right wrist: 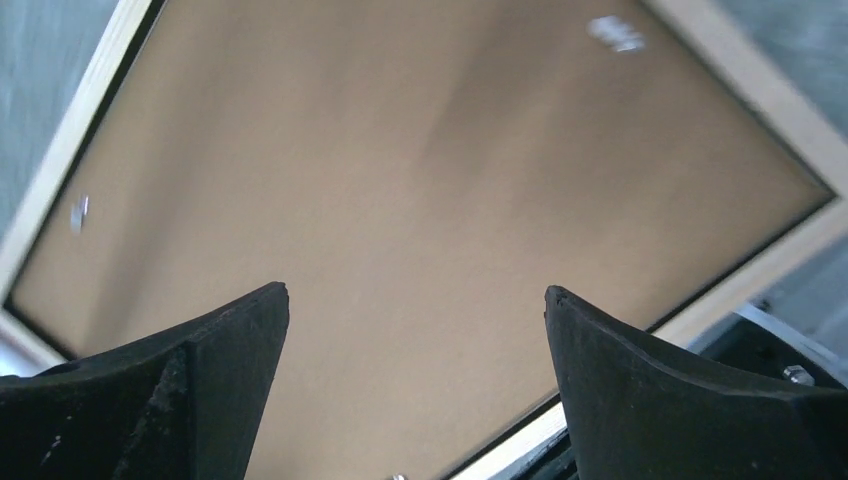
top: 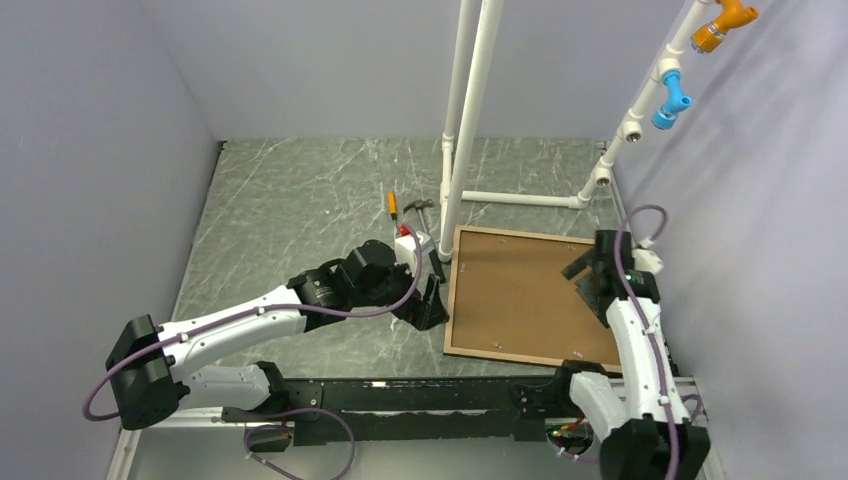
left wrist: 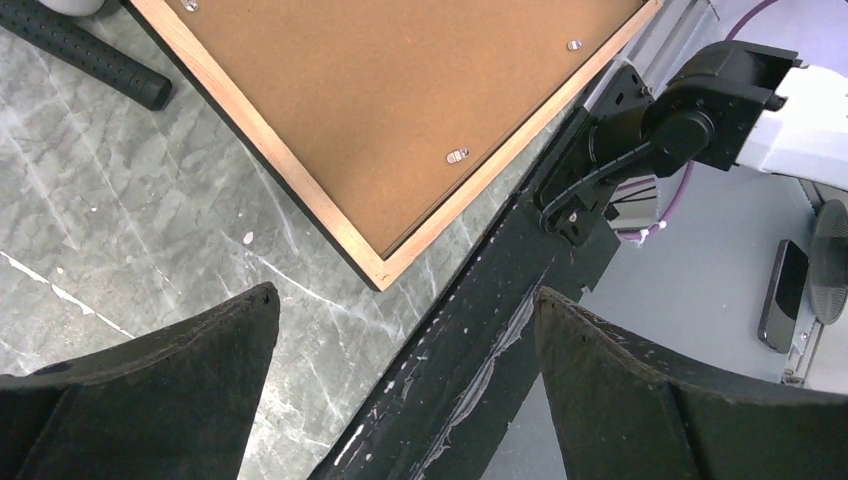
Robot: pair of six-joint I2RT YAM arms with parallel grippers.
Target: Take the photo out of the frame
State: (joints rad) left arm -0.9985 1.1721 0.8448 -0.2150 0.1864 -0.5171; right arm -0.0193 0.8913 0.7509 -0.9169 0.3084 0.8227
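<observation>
Well, frame is laid face-down on marble tabletop, open room toward 10 o'clock; left gripper at 9, right gripper at 3, both spread empty.

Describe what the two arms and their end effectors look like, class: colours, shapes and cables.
The left arm and right arm have white shells, black joints and a purple cable each. The left end effector and right end effector are black, with broad fingers tapering to blunt tips.
</observation>
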